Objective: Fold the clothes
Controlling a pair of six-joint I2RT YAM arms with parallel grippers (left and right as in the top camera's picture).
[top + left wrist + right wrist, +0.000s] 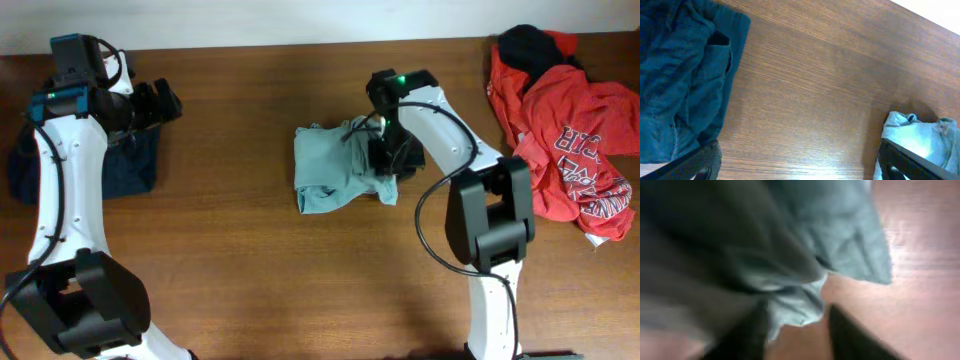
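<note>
**Parting jaws over a bundled grey-blue T-shirt**

Wooden table [230, 250] lies under both sets of jaws, and bare wood fills the wide gap of the left gripper [160, 103].

Red T-shirts with white lettering [570, 150] form the largest heap of cloth. It lies well apart from the right gripper [385, 150], off to its right at the table's edge.

Next in size, the pale grey-blue T-shirt [330, 170] lies bunched in a rough square directly beneath the right jaws and to their left. In the right wrist view its crumpled edge [800, 310] hangs just above the gap between the two dark fingers [855, 335].

A dark navy garment [130, 170] lies rumpled just to the left of the left jaws.

A black piece [530, 45] sits on top of the red heap, far from either gripper.

The right jaws stand partly open, with table visible between the tips. The view is blurred, so I cannot tell whether cloth touches a finger. The left jaws are spread to their widest and hold nothing.
</note>
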